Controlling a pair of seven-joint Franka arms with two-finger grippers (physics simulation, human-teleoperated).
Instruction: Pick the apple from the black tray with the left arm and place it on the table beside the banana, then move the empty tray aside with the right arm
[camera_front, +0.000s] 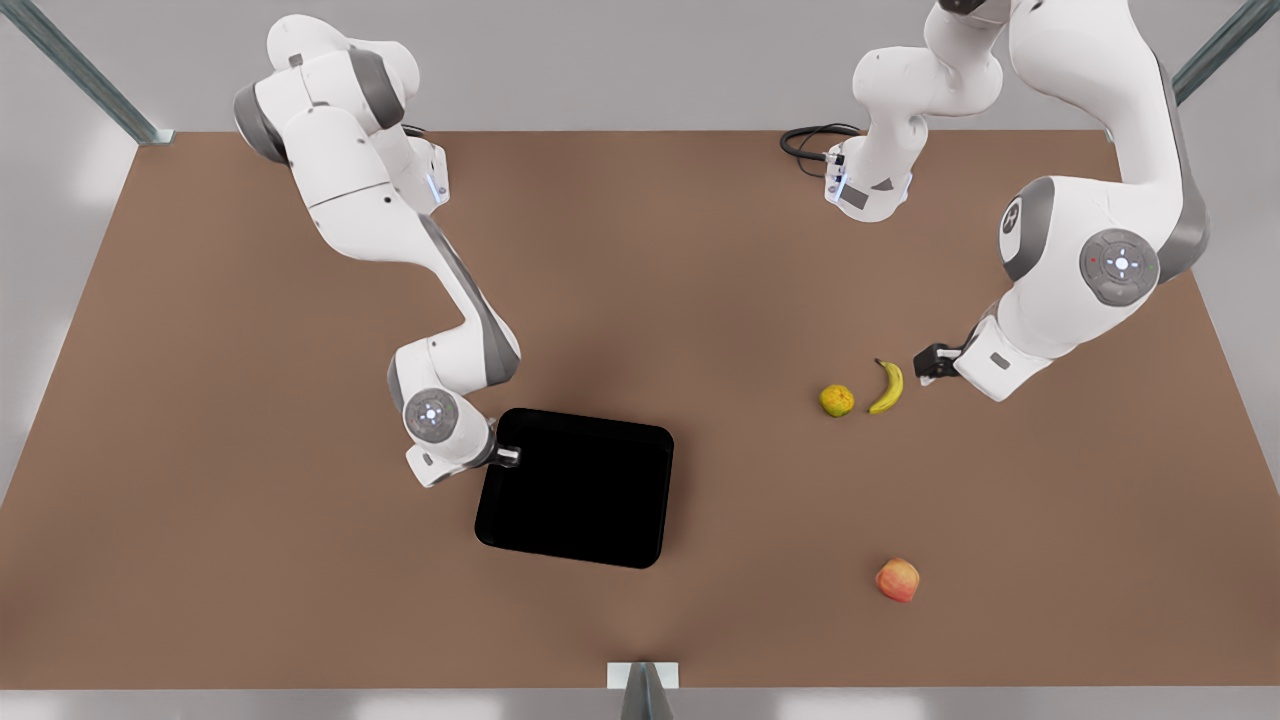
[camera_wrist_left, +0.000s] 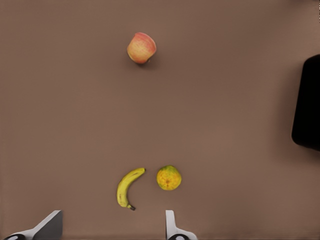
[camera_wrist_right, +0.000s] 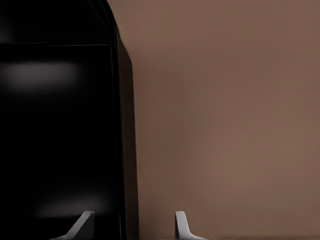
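I'm working the second step: the tray (camera_front: 575, 490) is sitting empty on the tabletop (camera_front: 250, 520), and the apple (camera_front: 897, 579) is lying on bare tabletop toward the front view's right, well away from the banana (camera_front: 887, 387), not touching. A bumpy yellow-green fruit (camera_front: 837, 400) is sitting just beside the banana. My left end effector (camera_front: 927, 365) is hanging just beside the banana's stem end, fingers spread wide, holding nothing; that arm is waiting. My right end effector (camera_front: 508, 456) is sitting at the tray's edge on the front view's left, and in the right wrist view its two fingers (camera_wrist_right: 182, 225) are standing apart with the tray's rim (camera_wrist_right: 122, 150) running between them, not yet pinched. Next move, as I judge it: closing on that rim squarely, then dragging the tray aside, away from the fruit.
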